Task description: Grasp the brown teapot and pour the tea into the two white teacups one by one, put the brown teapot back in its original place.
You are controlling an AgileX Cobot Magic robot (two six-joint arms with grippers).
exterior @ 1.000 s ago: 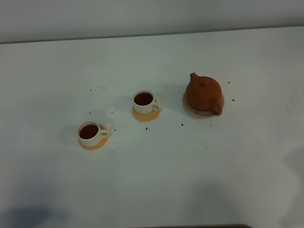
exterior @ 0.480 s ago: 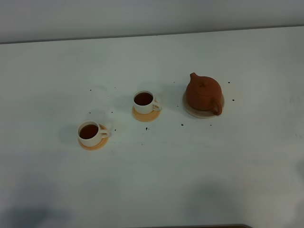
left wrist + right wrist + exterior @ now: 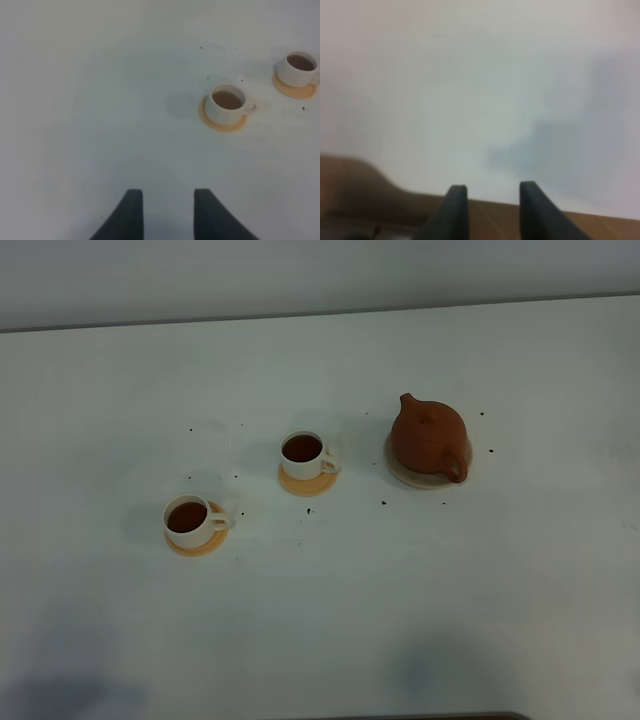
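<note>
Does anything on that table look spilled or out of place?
Only small things. Dark specks dot the white table around the teapot and the two cups; what they are, I cannot tell. Otherwise everything stands upright on its coaster, and both cups hold tea.

Left gripper (image 3: 169, 212): dark jaws parted, empty.
Small white ceramic teacups (image 3: 226, 103): tea-filled, on round orange coasters (image 3: 220, 121), beyond gripper.
</note>
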